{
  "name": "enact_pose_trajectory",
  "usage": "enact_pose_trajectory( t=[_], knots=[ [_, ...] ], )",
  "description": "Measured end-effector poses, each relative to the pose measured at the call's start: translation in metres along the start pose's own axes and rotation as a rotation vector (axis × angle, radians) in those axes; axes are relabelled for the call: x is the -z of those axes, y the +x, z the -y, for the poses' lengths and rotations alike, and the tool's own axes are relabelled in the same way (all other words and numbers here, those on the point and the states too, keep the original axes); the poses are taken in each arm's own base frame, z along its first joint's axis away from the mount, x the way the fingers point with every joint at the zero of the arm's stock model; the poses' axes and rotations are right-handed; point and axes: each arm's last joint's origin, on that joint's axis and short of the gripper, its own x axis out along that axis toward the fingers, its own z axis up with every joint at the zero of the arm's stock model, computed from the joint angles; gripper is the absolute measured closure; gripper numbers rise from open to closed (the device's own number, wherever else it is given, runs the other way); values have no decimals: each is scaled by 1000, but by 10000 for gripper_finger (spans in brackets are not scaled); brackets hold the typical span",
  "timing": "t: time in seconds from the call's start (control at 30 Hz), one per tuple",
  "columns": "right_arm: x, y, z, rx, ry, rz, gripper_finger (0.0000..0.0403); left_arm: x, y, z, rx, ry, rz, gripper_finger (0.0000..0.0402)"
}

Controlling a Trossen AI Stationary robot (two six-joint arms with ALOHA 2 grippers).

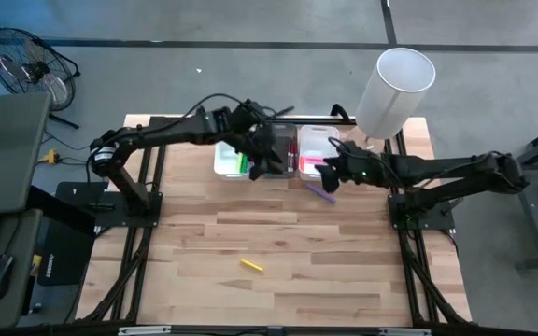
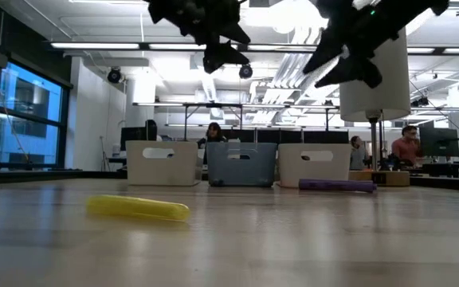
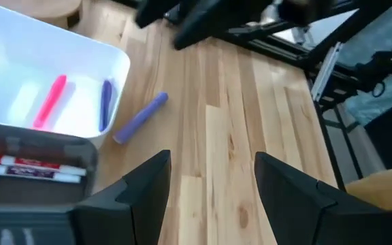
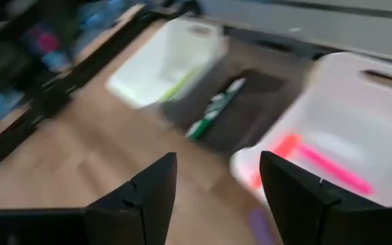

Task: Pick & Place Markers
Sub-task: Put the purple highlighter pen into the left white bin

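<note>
Markers: we count two loose on the table, the others in three bins at the upper centre of the overhead frame.
Yellow marker point(image 1: 252, 266): we see it lying alone on the wood, lower centre of the overhead frame, well apart from both arms; in the table-level view it lies in the left foreground point(image 2: 138, 208).
Purple marker point(image 1: 320, 192): it lies on the table just below the right white bin, near the right gripper; from table level it sits right of centre point(image 2: 337, 186), and the left wrist camera shows it just beside that bin's corner point(image 3: 140, 118).
Right white bin point(image 1: 318, 140): we see a pink marker point(image 3: 49, 101) and a purple one point(image 3: 106, 104) lying inside.
Dark middle bin point(image 2: 241, 164): it holds red-and-white pens point(image 3: 33, 166); the right wrist camera shows a green-and-white one point(image 4: 216, 107) in it.
Left white bin point(image 1: 224, 159): a green marker point(image 1: 242, 163) lies inside.
Left gripper point(image 1: 271, 168): it hangs over the dark middle bin, raised off the table; we see its fingers point(image 3: 129, 197) half open with nothing between them.
Right gripper point(image 1: 328, 174): it hangs at the lower edge of the right white bin, above the purple marker; its fingers point(image 4: 298, 194) stand half open and we see nothing held.
White cylinder point(image 1: 395, 89): it stands at the upper right of the table.
Background: we see people seated in the room behind the bins.
</note>
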Motion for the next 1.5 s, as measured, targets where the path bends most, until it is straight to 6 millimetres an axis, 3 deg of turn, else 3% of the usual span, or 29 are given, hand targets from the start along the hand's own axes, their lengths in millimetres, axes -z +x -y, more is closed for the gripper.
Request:
enact_pose_trajectory(
  t=[0.2,0.43,0.77,0.97,1.27,1.5],
  knots=[
    [10,-19,-12,-114,-98,-46,203,1,20,38,-85,-53,32,193],
    [31,-30,-7,-91,-169,-245,203,6,39,92,-153,-135,115,193],
    [55,-23,8,83,-414,-486,203,16,48,151,-216,-192,266,193],
    [72,1,5,159,-463,-566,203,21,49,162,-227,-185,269,193],
    [100,37,7,273,-453,-703,203,21,49,162,-227,-161,264,193],
    [101,53,12,325,-353,-675,203,22,50,162,-216,-139,249,192]
  ],
)
